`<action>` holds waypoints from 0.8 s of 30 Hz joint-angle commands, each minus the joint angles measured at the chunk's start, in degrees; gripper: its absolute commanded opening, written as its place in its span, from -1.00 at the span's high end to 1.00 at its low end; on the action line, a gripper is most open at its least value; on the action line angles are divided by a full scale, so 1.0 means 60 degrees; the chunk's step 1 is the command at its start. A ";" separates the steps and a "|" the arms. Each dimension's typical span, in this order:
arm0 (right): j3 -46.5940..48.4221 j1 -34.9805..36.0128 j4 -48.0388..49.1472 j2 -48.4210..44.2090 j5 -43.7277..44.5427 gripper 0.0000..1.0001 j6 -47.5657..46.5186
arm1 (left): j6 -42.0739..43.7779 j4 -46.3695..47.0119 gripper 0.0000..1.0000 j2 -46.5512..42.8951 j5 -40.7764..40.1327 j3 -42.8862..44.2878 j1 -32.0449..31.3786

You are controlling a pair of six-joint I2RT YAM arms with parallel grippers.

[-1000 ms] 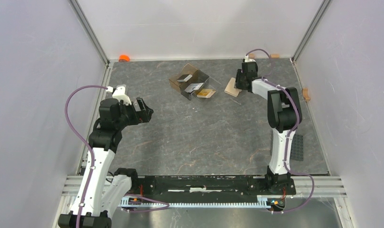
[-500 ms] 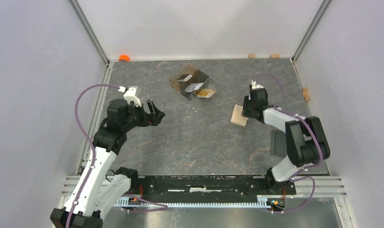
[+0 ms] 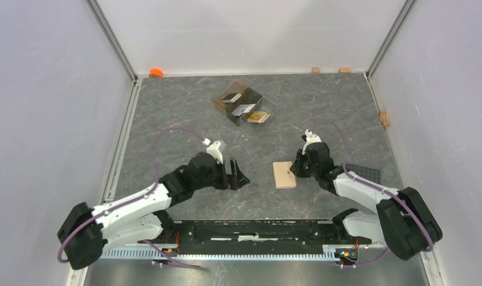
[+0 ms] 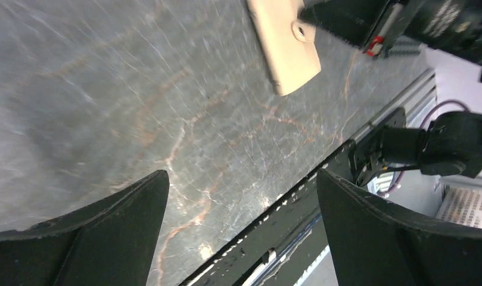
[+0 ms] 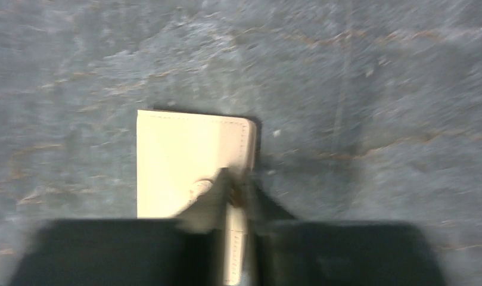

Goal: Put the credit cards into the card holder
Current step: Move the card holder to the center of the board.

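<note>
left gripper [image 3: 235, 177]: jaws wide, empty, near edge | right gripper [image 3: 297, 167]: pinching card holder [image 3: 284, 174] by right edge, near-centre of table | holder: likely light, floppy; grip spine | credit cards [image 3: 245, 109]: far-centre, in clear box [image 3: 219, 104]; thin, slippery

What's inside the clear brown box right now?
In the clear box: a dark card, a silver-grey card, an orange-gold card. Any stacked beneath are hidden.

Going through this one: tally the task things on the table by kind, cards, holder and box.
credit cards: 3 showing, all in the box
card holder: 1
clear divided box: 1
Total: 5
</note>
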 commanded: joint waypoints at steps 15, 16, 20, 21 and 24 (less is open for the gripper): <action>-0.2067 0.1558 0.2227 -0.1302 -0.1233 1.00 0.2536 | -0.2832 0.5034 -0.55 0.5159 -0.1242 0.0035 -0.1772; -0.2152 0.1646 0.2324 -0.1372 -0.1172 1.00 0.2676 | -0.2897 0.5149 -0.51 0.5328 -0.1205 0.0045 -0.1775; -0.2397 0.1824 0.2382 -0.1539 -0.0868 1.00 0.2829 | -0.3038 0.5283 -0.36 0.5824 -0.1213 0.0049 -0.1774; -0.2434 0.1829 0.2381 -0.1533 -0.0826 1.00 0.2846 | -0.3069 0.5332 -0.34 0.5932 -0.1182 0.0058 -0.1775; -0.2532 0.1884 0.2480 -0.1498 -0.0799 1.00 0.2913 | -0.3298 0.5923 -0.16 0.6398 -0.0886 0.0037 -0.1814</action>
